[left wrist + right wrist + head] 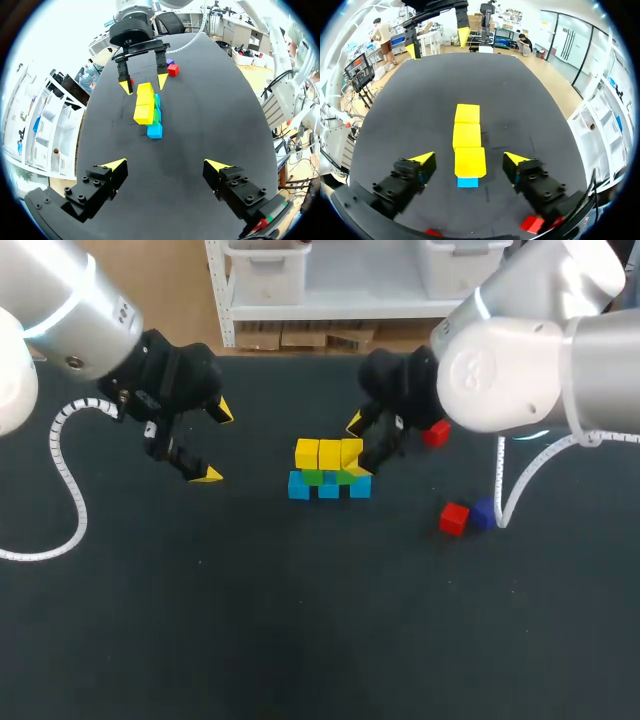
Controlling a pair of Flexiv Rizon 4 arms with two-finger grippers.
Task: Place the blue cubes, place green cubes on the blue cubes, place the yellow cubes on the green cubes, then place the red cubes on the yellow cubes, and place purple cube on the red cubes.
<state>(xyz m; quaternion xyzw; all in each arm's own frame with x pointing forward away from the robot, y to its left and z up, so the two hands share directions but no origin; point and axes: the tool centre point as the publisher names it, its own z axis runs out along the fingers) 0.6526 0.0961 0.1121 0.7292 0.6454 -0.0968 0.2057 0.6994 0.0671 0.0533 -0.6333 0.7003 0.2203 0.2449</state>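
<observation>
At mid-table stands a row of three blue cubes (329, 487) with green cubes (313, 477) on them and three yellow cubes (318, 453) on top. My right gripper (357, 447) is open around the rightmost yellow cube (470, 161), with a gap showing on each side of it. To the left of the stack my left gripper (215, 443) hangs open and empty, facing the stack (145, 102). Two red cubes (435, 433) (453, 518) and a purple cube (482, 512) lie to the right of the stack.
The table is a black mat (300, 620). A white coiled cable (65, 490) hangs from my left arm and another (510, 490) from my right arm, close to the purple cube.
</observation>
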